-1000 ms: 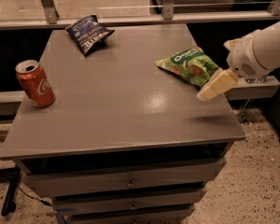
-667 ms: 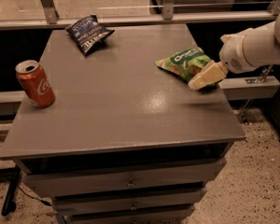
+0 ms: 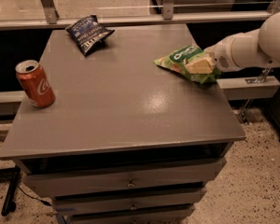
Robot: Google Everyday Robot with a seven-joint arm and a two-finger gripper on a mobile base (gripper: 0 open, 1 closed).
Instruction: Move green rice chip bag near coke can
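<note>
Dim, warm light falls from above. The grey table [image 3: 107, 120] carries a pale patch of glare right of its middle and a duller sheen elsewhere. The white arm [image 3: 245, 50] is the brightest thing in view, almost washed out at the right edge. The gripper [image 3: 199, 64], over the green rice chip bag [image 3: 177, 57] at the table's right side, glows pale cream. The coke can [image 3: 36, 84] catches light on its silver top, and the gap under the tabletop lies in deep shadow

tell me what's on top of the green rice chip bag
The gripper lies over the right half of the green rice chip bag, which rests on the table. The bag's surface beneath the gripper is covered, so contact cannot be confirmed.
</note>
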